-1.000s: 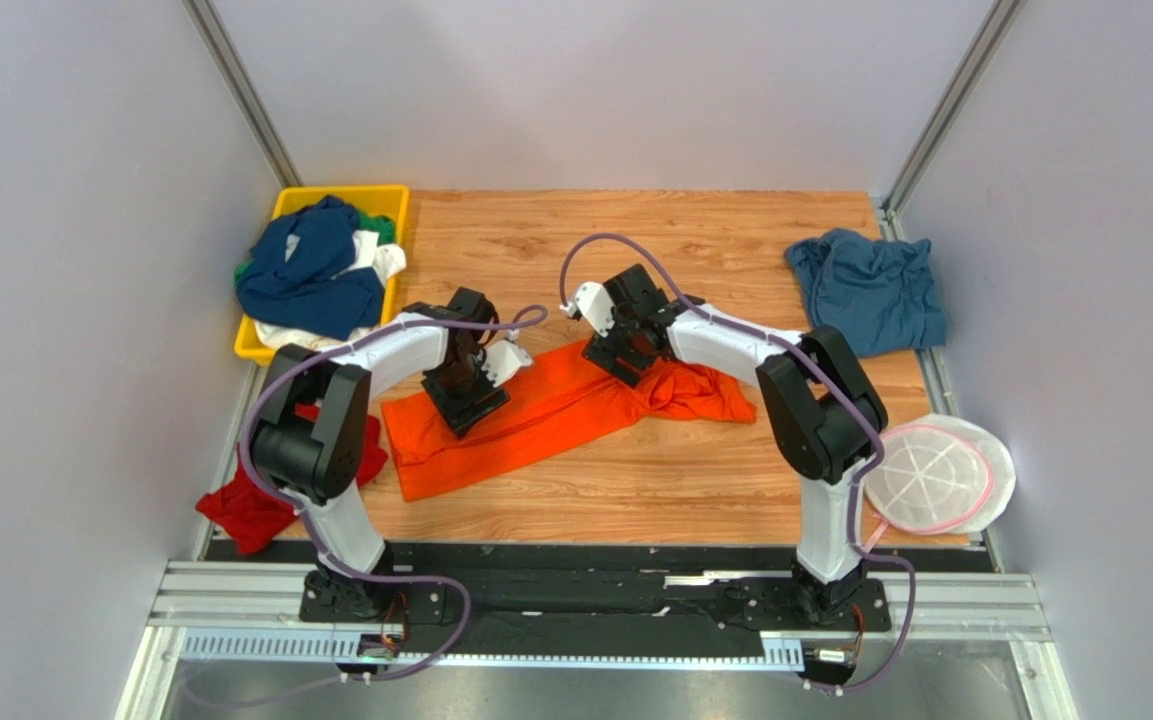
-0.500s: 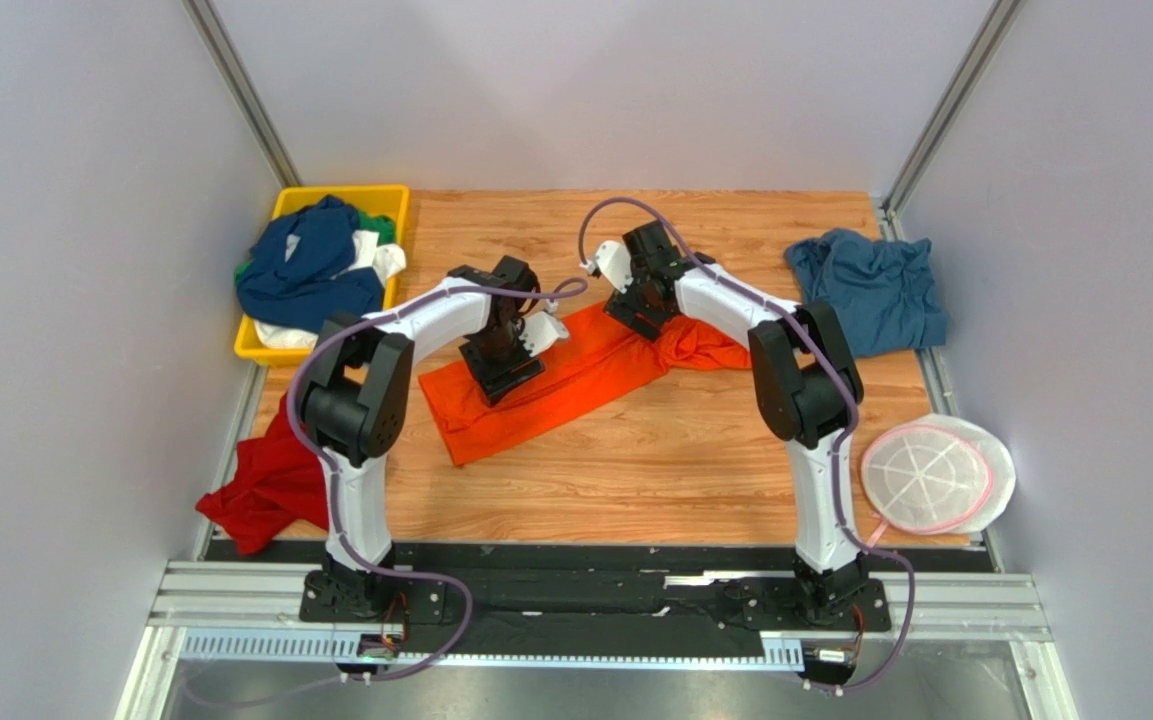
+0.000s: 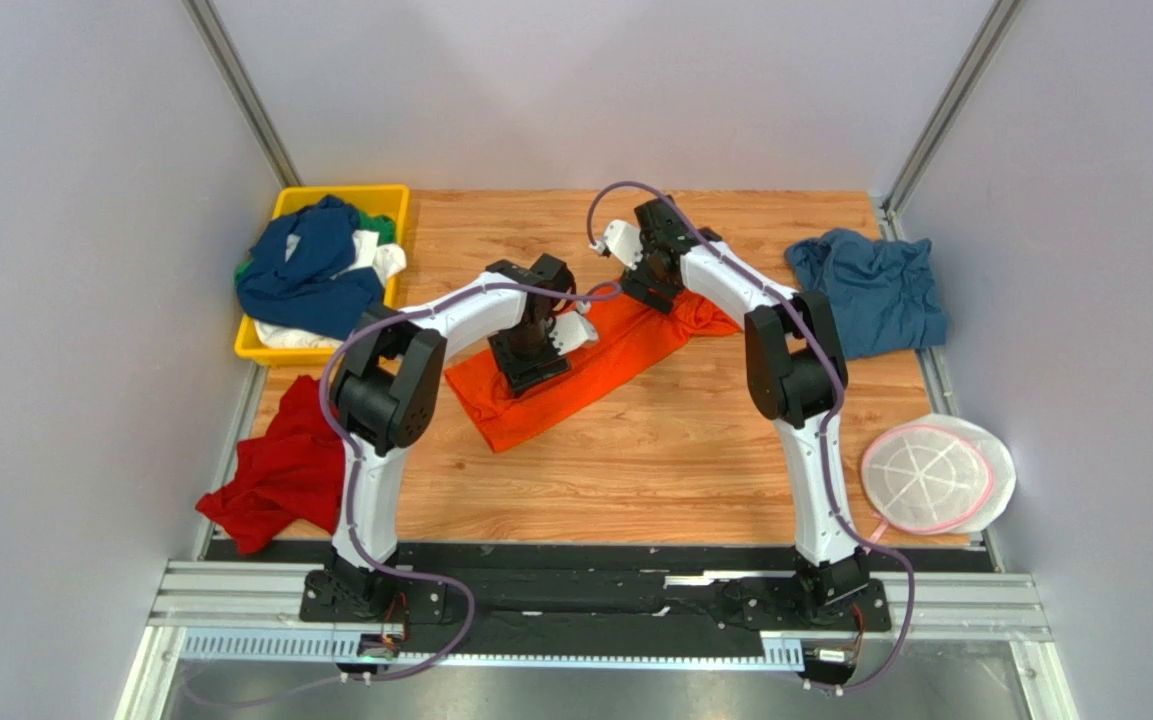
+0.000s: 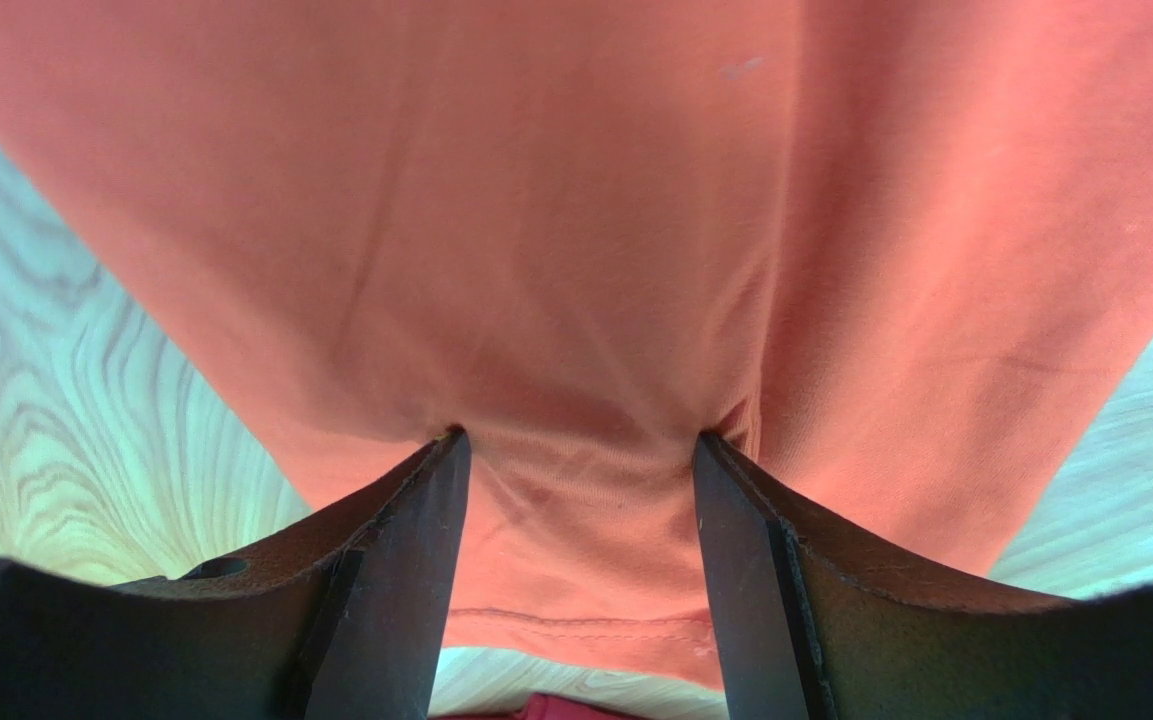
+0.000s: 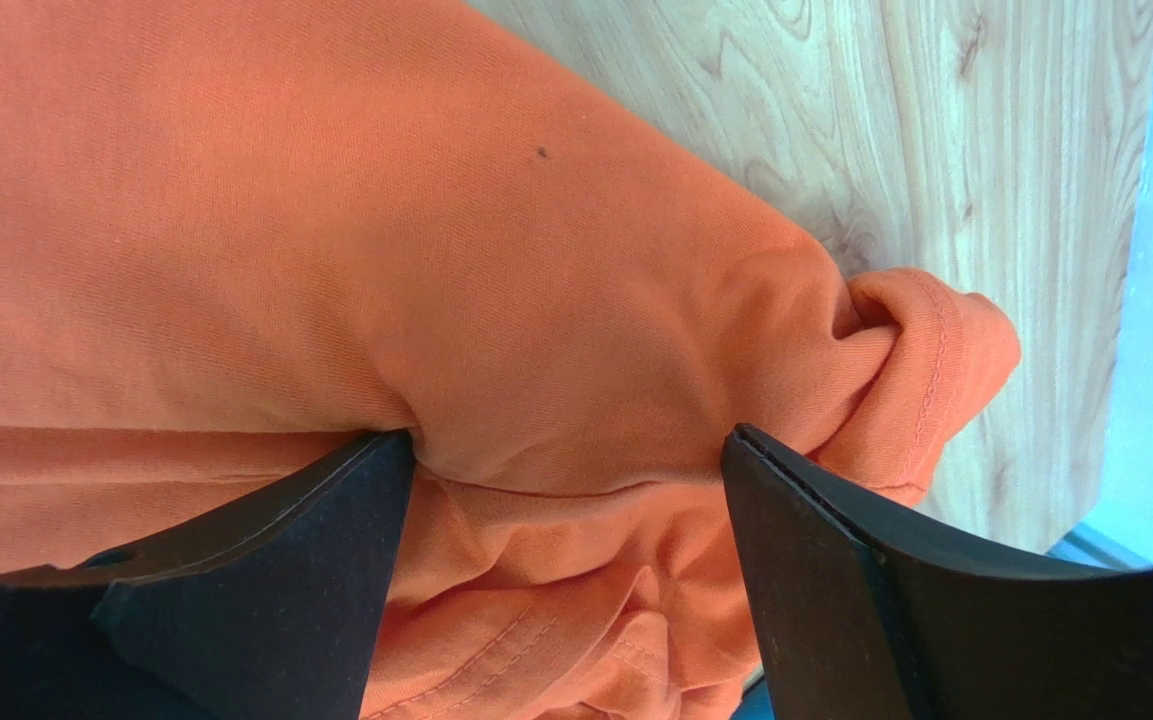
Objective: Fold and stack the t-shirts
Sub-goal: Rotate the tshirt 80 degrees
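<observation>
The main risk is a slip. The left gripper (image 4: 579, 450) and the right gripper (image 5: 567, 443) each hold only a bunched fold of the orange shirt (image 3: 615, 351). If the arms pull unevenly, the cloth could tug free of one pair of jaws, or the loose end could drag into a worse crumple. The left jaws stand at a middling width with a ridge of cloth pinched between them, and the right jaws stand wider around a thick wad beside a hemmed edge. The shirt lies on the wooden table (image 3: 657, 465), near its middle, stretched as a long slanting band between the grippers. Its near left end is fairly flat and its far right end is rumpled. It looks thin and soft, and is not yet folded square.
</observation>
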{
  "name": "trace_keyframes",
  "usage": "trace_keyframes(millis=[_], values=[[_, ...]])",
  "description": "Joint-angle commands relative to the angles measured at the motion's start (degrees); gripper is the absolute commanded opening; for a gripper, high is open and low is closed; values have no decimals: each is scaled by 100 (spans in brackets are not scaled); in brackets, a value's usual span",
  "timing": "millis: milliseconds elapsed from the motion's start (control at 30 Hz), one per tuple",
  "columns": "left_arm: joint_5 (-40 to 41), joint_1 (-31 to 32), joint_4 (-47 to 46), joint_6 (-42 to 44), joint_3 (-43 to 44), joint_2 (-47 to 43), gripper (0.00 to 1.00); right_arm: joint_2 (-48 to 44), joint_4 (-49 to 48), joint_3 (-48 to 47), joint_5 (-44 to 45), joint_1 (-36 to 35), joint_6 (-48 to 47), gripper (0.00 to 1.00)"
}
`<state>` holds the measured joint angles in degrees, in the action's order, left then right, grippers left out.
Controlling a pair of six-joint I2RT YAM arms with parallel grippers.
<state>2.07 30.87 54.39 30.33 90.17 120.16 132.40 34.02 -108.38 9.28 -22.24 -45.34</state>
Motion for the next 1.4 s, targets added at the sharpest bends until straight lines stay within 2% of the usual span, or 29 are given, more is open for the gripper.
trace_keyframes(millis=[0, 400, 1000, 1367], values=[[-4, 235, 239, -44, 264, 148, 66, 172, 166, -175, 101, 71, -413, 80], [-40, 701, 283, -167, 300, 96, 66, -241, -45, 352, -356, 27, -941, 80], [110, 1658, 72, -123, -781, -361, 66, -1331, -352, 2074, -717, -448, -1082, 80], [171, 2133, 142, -45, -852, -511, 66, -752, -484, 1469, -410, -431, -1231, 80]])
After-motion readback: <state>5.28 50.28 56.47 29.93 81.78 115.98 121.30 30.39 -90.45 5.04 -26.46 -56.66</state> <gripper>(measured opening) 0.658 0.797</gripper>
